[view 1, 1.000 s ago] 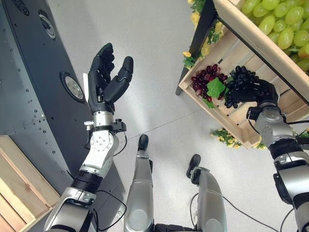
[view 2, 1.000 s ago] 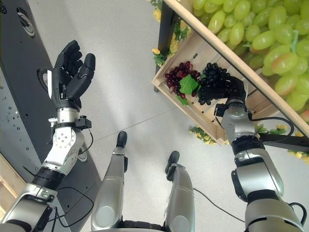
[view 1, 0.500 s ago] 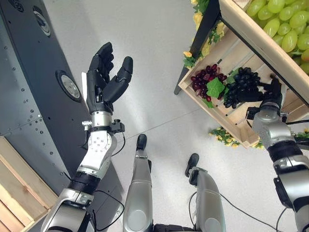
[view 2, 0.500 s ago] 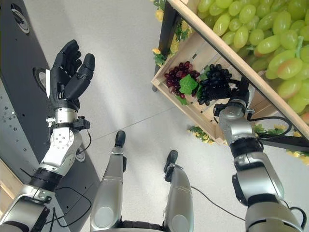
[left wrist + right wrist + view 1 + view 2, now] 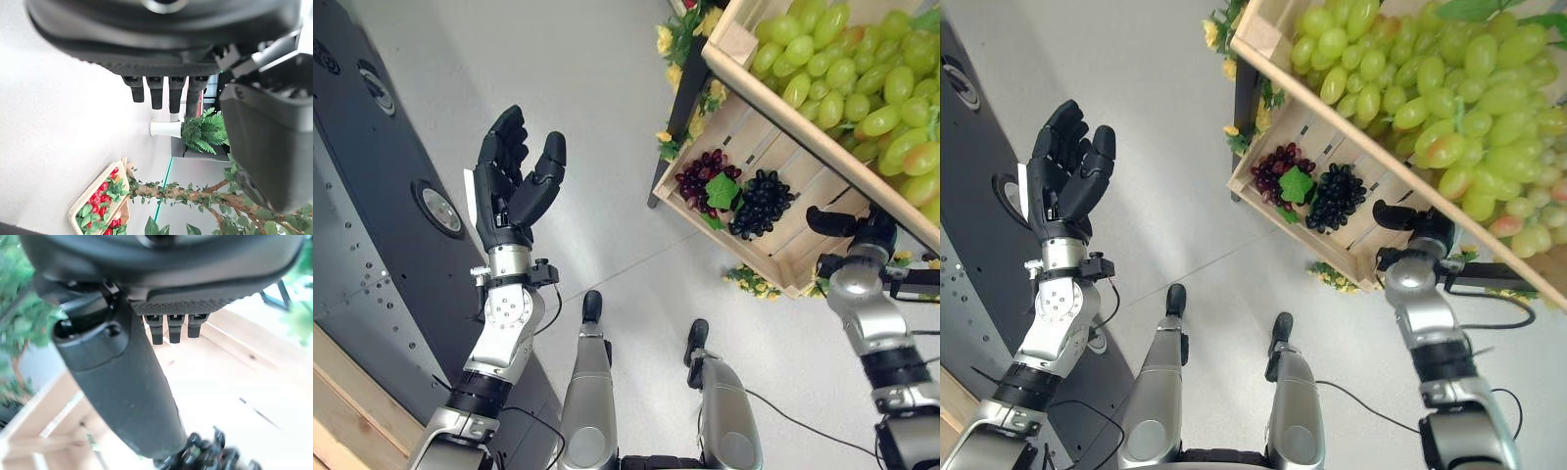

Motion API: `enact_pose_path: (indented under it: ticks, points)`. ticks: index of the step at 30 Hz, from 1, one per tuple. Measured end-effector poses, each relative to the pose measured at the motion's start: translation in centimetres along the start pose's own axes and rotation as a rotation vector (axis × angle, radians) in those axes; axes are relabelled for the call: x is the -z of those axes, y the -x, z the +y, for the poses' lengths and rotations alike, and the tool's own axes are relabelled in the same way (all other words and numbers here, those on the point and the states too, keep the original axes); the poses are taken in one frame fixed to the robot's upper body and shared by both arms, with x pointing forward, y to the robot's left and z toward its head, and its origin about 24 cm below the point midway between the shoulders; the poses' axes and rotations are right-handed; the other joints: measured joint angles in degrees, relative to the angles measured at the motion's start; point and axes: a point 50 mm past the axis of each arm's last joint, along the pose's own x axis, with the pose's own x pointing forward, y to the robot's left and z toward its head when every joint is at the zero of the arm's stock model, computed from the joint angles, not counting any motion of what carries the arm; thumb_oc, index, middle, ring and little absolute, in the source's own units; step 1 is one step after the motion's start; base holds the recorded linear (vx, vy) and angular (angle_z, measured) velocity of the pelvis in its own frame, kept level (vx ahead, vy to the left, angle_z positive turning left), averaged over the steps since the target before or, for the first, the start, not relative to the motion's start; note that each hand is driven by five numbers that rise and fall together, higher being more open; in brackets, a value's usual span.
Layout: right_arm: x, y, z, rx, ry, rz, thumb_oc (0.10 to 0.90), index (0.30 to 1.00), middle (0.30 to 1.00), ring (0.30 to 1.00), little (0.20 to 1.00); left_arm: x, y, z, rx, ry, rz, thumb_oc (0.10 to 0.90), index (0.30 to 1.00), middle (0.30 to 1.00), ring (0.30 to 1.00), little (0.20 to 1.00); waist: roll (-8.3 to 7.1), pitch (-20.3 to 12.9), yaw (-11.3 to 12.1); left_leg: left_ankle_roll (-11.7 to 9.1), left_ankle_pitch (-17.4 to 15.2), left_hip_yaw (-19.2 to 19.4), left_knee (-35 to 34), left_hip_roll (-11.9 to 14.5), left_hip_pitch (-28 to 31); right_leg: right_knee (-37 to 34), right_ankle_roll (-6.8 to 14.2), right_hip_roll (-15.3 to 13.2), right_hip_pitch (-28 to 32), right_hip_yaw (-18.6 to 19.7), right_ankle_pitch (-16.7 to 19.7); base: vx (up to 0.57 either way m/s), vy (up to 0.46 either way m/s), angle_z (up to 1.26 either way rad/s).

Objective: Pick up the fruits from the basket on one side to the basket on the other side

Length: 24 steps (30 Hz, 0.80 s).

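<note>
Overhead, both the left hand [image 5: 514,181] and right hand [image 5: 847,223] hang spread (holding nothing), the left above pale grey floor [image 5: 607,117], the right over the lower wooden crate.

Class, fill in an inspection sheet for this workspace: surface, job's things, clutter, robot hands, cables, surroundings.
Surface: grey floor.
Job's things: black grapes beside red grapes in the lower wooden crate; green grapes in the crate above.
Clutter: nothing seen.
Robot hands: left robot hand raised, open, empty; right robot hand open, apart from the black grapes.
Cables: black cables along both robot arms.
Surroundings: yellow flowers, dark panel.
</note>
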Motion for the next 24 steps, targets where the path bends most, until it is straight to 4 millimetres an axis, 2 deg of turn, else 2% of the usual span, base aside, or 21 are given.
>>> enact_pose_path:
  ticks: [4,9,18,24]
  points:
    - [-0.2,1.2,1.7,-0.065,-0.105,-0.024,0.800,0.900,0.900,0.900,0.900,0.1,0.2,-0.2,-0.016,0.008,0.003,0.800,0.900,0.900,0.900,0.900,-0.07,-0.02,-0.77,0.11,0.11,0.76,-2.03,-0.03,3.57,-2.90,0.12,-0.04,3.68,0.02,0.86,0.03,0.051,-0.04]
    - [-0.9,3.0,3.9,-0.324,-0.294,-0.079,0.800,0.900,0.900,0.900,0.900,0.4,0.5,-0.6,-0.020,0.034,0.014,0.800,0.900,0.900,0.900,0.900,-0.10,-0.06,-0.62,0.12,0.40,1.35,-4.65,-0.13,7.33,-6.50,0.33,-0.08,7.74,-0.21,1.77,0.08,0.058,-0.02]
    - [-1.0,5.6,6.0,-0.810,-0.545,-0.084,0.800,0.900,0.900,0.900,0.900,0.6,0.8,-0.5,-0.012,0.049,0.026,0.800,0.900,0.900,0.900,0.900,-0.11,-0.21,1.38,0.19,0.47,1.23,-8.92,-1.33,14.78,-10.77,0.69,-1.18,15.87,-1.92,2.06,0.12,0.147,0.07]
    - [-1.5,7.0,7.0,-1.068,-0.750,-0.087,0.800,0.900,0.900,0.900,0.900,0.4,0.8,-0.1,0.025,0.059,0.017,0.800,0.900,0.900,0.900,0.900,-0.75,-1.16,3.83,1.50,-0.44,1.19,-8.56,-3.58,17.29,-11.88,1.16,-3.32,19.68,-2.97,2.33,0.12,0.225,0.09]
